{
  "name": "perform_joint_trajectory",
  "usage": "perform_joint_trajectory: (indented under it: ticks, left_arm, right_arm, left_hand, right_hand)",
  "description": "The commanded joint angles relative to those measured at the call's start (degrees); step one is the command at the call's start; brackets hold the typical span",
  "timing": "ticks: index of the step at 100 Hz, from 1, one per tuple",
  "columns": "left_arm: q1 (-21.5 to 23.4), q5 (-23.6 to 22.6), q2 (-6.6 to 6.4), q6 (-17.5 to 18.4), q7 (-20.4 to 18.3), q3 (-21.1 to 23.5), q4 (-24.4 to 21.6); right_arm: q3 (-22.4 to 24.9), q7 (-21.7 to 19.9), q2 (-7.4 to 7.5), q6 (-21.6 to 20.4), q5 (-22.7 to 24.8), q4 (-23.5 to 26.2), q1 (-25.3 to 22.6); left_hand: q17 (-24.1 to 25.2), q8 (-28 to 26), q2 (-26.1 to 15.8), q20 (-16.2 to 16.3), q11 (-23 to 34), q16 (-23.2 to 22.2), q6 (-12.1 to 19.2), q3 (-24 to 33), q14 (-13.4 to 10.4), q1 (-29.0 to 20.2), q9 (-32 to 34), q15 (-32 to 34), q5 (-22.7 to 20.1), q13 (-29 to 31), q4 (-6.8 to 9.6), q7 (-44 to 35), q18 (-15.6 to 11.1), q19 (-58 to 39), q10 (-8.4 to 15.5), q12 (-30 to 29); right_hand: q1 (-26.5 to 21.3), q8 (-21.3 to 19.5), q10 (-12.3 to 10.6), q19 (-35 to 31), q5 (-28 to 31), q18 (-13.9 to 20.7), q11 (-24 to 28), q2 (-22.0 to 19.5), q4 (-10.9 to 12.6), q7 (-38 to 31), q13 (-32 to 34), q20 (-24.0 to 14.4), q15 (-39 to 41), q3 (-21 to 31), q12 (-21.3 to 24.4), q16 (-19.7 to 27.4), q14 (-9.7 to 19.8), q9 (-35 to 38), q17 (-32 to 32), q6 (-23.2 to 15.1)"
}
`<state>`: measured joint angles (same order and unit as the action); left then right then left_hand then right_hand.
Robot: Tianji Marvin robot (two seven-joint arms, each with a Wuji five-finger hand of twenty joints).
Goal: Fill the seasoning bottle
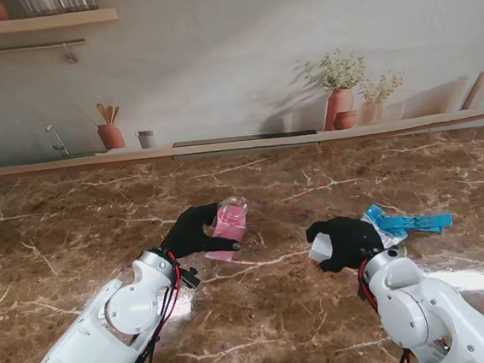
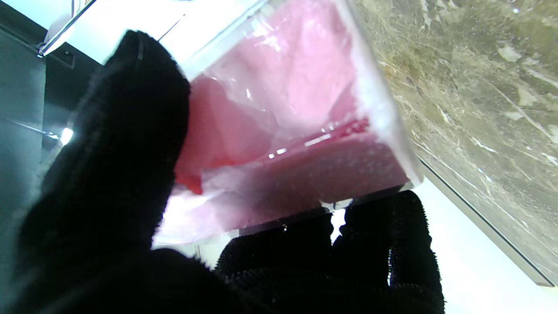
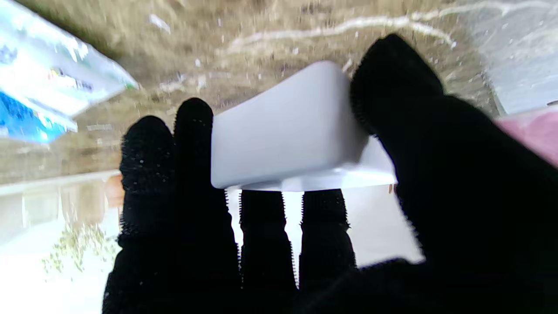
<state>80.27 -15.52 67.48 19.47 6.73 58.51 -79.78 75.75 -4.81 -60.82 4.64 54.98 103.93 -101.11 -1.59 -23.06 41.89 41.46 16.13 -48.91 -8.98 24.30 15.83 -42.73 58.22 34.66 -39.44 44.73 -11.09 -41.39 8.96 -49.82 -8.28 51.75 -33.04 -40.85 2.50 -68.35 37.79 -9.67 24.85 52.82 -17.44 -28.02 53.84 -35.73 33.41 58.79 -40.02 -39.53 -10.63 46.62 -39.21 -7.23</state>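
Seasoning bottle [image 1: 228, 227], a clear square-sided container with pink contents, sits in the grasp of the left hand [image 1: 191, 233] over the middle of the brown marble table [image 1: 76, 240], somewhat left of centre in the stand's view. That hand, gloved in black, reaches forward and to the right from its white forearm [image 1: 122, 317], which rises from the near left corner. In the left wrist view the thumb [image 2: 130, 131] presses one flat wall of the bottle [image 2: 296, 113] while other fingers [image 2: 383, 235] cup the opposite edge, so the hand is closed around it. The bottle is tilted: its long axis leans away from me and slightly to the right, the clear upper end farther from me and the pink lower end nearer to me. Whether its base touches the table cannot be told. The right hand [image 1: 348, 242], also black-gloved, is held near the centre right of the table, palm toward the surface, on a white forearm [image 1: 426, 310] rising from the near right corner. It is clamped on a white rectangular lid [image 1: 320, 248]; the right wrist view shows the thumb [image 3: 392, 87] on one end of the lid [image 3: 287, 131] and the fingers [image 3: 192, 144] against the other end and beneath it. Just beyond this hand, to its right, a blue and white packet [image 1: 404, 222] lies flat on the table, well apart from the bottle.
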Motion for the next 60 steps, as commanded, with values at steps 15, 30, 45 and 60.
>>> perform_joint_trajectory:
  ticks: [15,30,45,60]
  left_arm:
    - [0.6,-0.2,0.25,-0.1,1.1,0.6,-0.1]
    - [0.8,-0.4,0.39,-0.4,1.9,1.2,0.1]
    - [1.2,-0.7,0.40,-0.8,2.3,2.0,0.0]
    - [1.5,-1.1,0.37,-1.0,2.6,2.7,0.0]
  right_arm:
    - [-1.7,-0.9,0.35,1.6,1.5,-3.7,-2.4]
    - [-2.2,-0.4,0.47,2.5,3.3,-4.2,-3.7]
    - [-2.2,1.0,0.41,3.9,4.6,-4.8,-4.8]
    - [-2.0,2.1,0.35,4.8,5.6,-5.1,-5.8]
  left_hand:
    - [0.2,-0.2,-13.4,1.1,2.0,0.9,19.1,15.7,-2.7,-8.4,6.1,-1.6,-10.1,0.6,0.95,-10.8,0.3,-0.4,7.0,-1.7]
    - [0.4,-0.2,-13.3,1.2,2.3,1.1,19.2,15.6,-2.9,-8.5,6.0,-1.8,-10.0,0.3,0.94,-11.0,0.7,-0.5,7.1,-2.2]
    - [0.5,-0.2,-13.4,1.2,2.5,1.2,19.2,15.7,-3.1,-8.5,5.8,-2.0,-9.8,0.0,0.97,-11.1,0.8,-0.6,7.1,-2.3]
    - [0.5,-0.2,-13.4,1.3,2.7,1.3,19.4,15.6,-3.0,-8.5,5.6,-2.0,-9.7,-0.1,0.95,-11.3,0.9,-0.6,7.2,-2.2]
  right_hand:
    - [-2.1,-1.1,-7.6,1.6,-1.1,7.0,5.9,-8.8,6.0,-3.3,-0.5,-2.1,5.4,9.9,0.1,-1.3,13.4,-0.4,1.8,3.3]
    - [-0.6,-1.3,-7.8,2.0,-2.1,7.2,6.4,-9.5,8.7,-2.5,-1.5,-2.3,5.5,9.3,3.0,0.2,14.0,-1.7,2.4,3.5]
    - [-0.2,-1.3,-7.8,2.3,-2.7,7.3,6.7,-9.6,9.4,-2.3,-1.9,-2.3,5.5,9.5,3.4,0.6,14.1,-2.4,2.9,3.7]
    - [0.2,-1.3,-7.8,2.8,-3.8,7.3,6.7,-9.0,9.8,-1.9,-3.3,-2.2,4.9,9.2,3.7,1.3,14.0,-3.6,3.9,3.9]
